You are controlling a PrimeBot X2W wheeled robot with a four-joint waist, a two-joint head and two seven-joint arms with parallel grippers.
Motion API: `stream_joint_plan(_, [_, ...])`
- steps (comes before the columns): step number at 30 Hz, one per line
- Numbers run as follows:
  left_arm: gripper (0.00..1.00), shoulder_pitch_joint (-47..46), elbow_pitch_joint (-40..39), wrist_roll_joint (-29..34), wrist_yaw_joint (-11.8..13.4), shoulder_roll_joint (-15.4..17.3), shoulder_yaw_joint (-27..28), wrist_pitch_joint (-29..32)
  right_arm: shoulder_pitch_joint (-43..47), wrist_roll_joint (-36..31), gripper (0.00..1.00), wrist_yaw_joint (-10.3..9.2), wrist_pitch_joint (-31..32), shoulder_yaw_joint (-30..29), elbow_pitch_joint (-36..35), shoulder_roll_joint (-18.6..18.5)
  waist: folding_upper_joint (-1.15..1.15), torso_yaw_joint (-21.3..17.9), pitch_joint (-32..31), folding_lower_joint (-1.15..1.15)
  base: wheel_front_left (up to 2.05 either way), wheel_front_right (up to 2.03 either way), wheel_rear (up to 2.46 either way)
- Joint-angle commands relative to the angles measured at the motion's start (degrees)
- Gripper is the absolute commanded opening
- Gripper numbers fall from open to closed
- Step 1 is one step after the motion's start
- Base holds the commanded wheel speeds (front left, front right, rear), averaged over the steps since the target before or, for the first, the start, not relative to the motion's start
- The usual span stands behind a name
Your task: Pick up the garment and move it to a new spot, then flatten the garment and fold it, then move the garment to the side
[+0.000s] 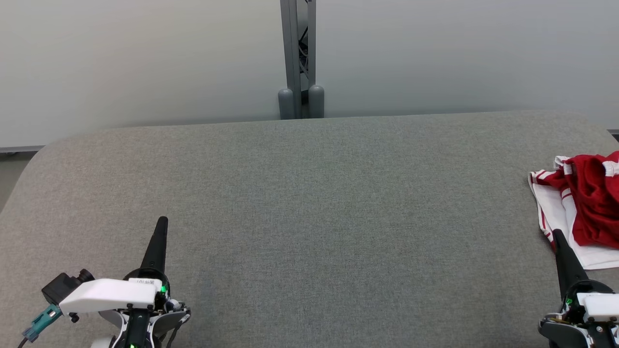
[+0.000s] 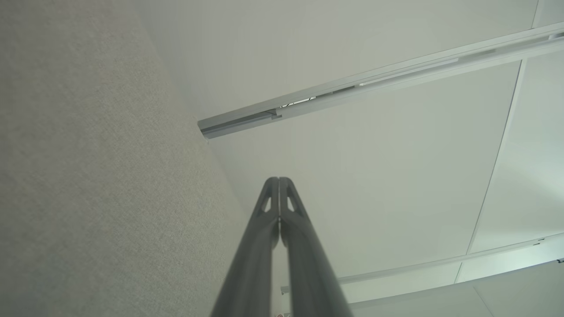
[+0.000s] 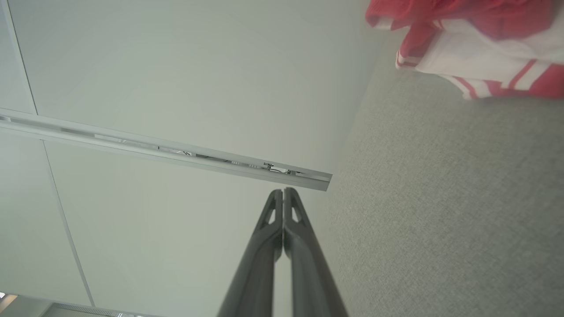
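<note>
Dark left hand (image 1: 163, 221), right hand (image 1: 557, 234) forward

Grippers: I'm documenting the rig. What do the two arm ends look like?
Left gripper and right gripper: long dark tapering fingers with triangular cut-outs near the tips, white-and-black wrist housings, green lights. The left carries a white label, a black camera and a teal plug.
</note>
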Motion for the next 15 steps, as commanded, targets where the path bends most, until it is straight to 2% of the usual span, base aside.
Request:
stream_joint_plan(1, [0.00,-1.33,-0.05,-1.36,-0.37,0.27,0.42,0.24,-0.46,1.27,0.00,0.00,0.57,-0.32,-0.57,-0.52,0.00,0.00,0.01,0.00,0.00,0.00,0.00])
stream_joint_plan(15, [0.00,-2.14,0.49,-6.67,-1.30,0.21,1.23,1.64,-0.40,7.03,0.00,0.00,2.06,-1.33,-0.72,-0.57,0.00,0.02,0.08,0.00,0.00,0.00,0.00])
